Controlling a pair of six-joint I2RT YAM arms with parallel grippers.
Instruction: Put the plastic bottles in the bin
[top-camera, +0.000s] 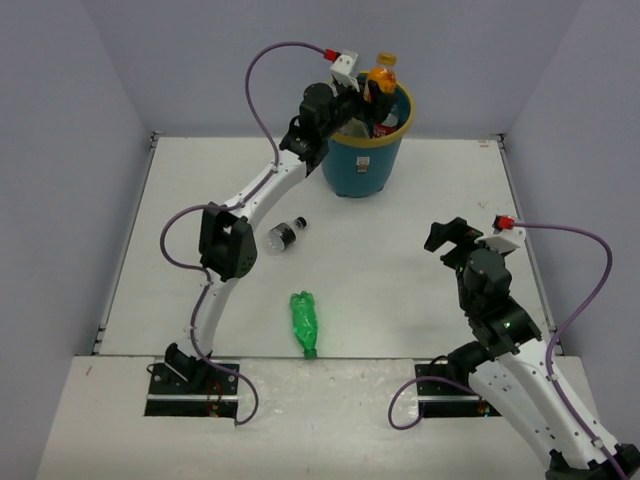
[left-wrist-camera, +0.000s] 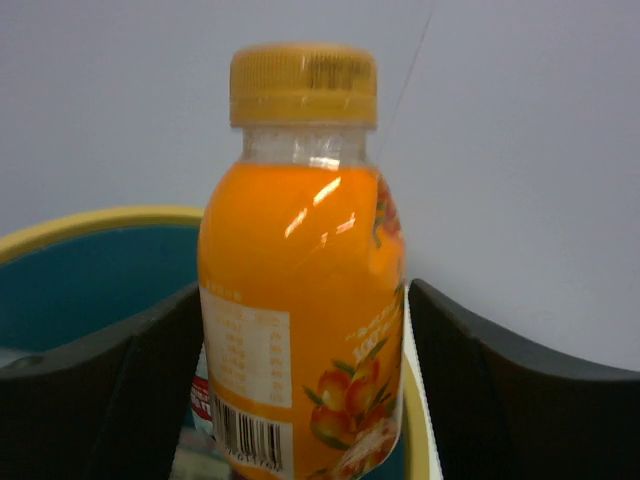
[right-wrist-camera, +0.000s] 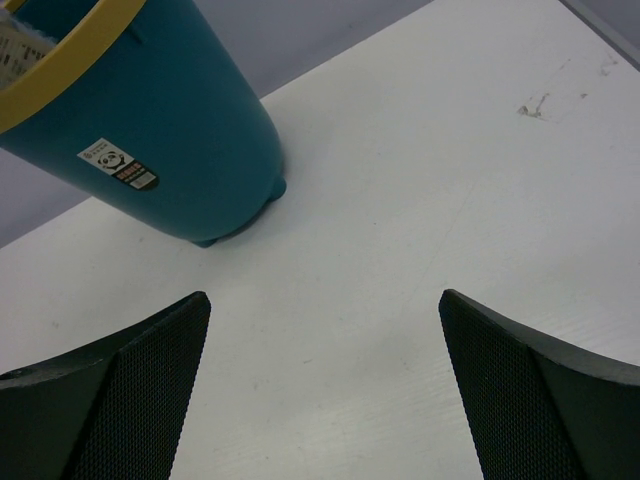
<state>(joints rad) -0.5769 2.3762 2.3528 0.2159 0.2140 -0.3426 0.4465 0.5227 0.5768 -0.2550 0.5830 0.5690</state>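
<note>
- Pale grey-lilac walls close in a white tabletop (top-camera: 400, 280), and the round teal-blue plastic bin with a yellow rim (top-camera: 365, 165) stands on it toward the far wall.
- The left gripper (left-wrist-camera: 305, 295) is at the bin's mouth, its arm reaching in from the bin's left side.
- A stubby orange plastic bottle with a yellow screw cap (left-wrist-camera: 300, 270) stands upright between its two black fingers (left-wrist-camera: 120, 380), over the bin's opening, with the cap well above the rim.
- The left finger lies against the bottle's side. A thin sliver of rim shows between the bottle and the right finger, so I cannot tell whether the jaws are gripping it or merely flanking it.
- Inside the bin, just below the orange bottle, part of a bottle with a red label (top-camera: 386, 126) shows.
- A clear plastic bottle with a dark cap (top-camera: 285, 235) lies on its side on the table, near the bin, on its left and toward the arm bases.
- A crumpled green plastic bottle (top-camera: 304, 322) lies farther from the bin in the same direction, close to the table's near edge.
- The right gripper (right-wrist-camera: 322, 300) hangs over bare table well apart from the bin, on its right and nearer side, jaws spread wide with nothing between them.
- Its wrist view shows the bin's tapering wall and a small white label (right-wrist-camera: 118, 165) below the rim.
</note>
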